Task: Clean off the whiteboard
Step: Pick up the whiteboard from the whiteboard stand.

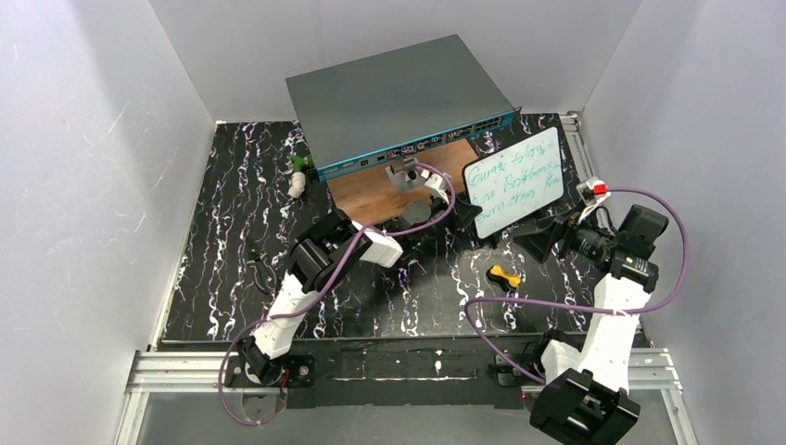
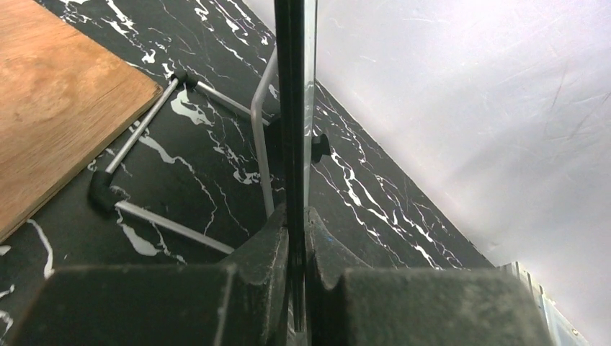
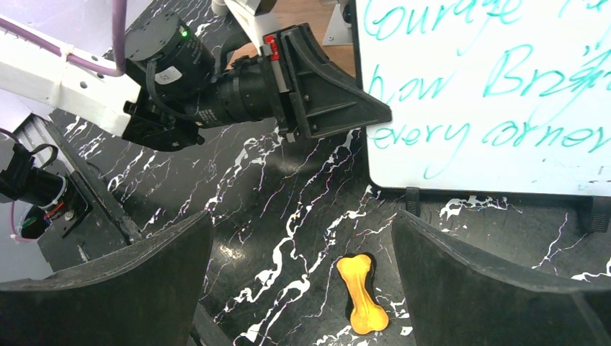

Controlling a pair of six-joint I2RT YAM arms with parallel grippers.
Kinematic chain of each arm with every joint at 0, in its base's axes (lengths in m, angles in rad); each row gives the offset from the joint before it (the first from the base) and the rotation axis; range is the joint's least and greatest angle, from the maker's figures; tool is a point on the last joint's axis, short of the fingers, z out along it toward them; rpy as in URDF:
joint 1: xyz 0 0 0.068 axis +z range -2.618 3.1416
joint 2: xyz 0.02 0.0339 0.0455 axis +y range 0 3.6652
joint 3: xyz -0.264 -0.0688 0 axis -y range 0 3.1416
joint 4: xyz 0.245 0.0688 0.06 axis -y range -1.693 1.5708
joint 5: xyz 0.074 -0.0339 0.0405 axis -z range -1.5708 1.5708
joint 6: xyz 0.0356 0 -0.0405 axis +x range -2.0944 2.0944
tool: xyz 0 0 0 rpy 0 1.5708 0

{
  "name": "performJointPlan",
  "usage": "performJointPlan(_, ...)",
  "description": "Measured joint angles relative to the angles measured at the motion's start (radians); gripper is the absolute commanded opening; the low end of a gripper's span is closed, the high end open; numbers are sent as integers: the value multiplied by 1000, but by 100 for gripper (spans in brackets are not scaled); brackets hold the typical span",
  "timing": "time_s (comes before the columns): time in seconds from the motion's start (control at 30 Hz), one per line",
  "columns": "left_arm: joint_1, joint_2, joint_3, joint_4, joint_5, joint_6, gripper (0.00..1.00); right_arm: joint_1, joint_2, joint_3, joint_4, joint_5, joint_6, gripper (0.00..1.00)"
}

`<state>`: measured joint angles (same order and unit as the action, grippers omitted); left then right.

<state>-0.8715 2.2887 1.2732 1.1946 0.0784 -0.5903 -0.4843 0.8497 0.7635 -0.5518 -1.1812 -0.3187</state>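
The whiteboard (image 1: 514, 181) stands tilted on a wire stand at the back right, with green handwriting across its face (image 3: 490, 94). My left gripper (image 1: 466, 211) is shut on the board's left edge. In the left wrist view the board (image 2: 292, 108) runs edge-on between the closed jaws of the left gripper (image 2: 297, 238). In the right wrist view the left gripper (image 3: 360, 108) reaches in from the left. My right gripper (image 1: 542, 236) hangs open in front of the board's lower edge, and the right gripper (image 3: 301, 220) holds nothing. An orange bone-shaped piece (image 3: 362, 292) lies on the mat below it.
A large grey box with a teal front (image 1: 399, 102) sits at the back, on a brown wooden board (image 1: 380, 195). The orange piece (image 1: 503, 276) lies near the right arm. A small green and white object (image 1: 297, 176) lies left of the box. White walls enclose the black marbled mat (image 1: 232, 232).
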Motion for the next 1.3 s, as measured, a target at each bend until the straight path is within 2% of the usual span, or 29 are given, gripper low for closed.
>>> performJointPlan(0.3,7,-63,-134,72,0,-5,0,0,0,0,0,-1,0,98)
performJointPlan(0.37,10,-63,-146,89,1,-15,15,0,0,0,0,-1,0,98)
performJointPlan(0.47,15,-61,-151,93,0,-27,23,0,0,0,0,-1,0,98)
performJointPlan(0.93,32,21,8,53,53,-92,17,0,1,0,0,-1,0,98)
performJointPlan(1.3,24,61,18,44,68,-119,17,0,1,0,0,-1,0,98)
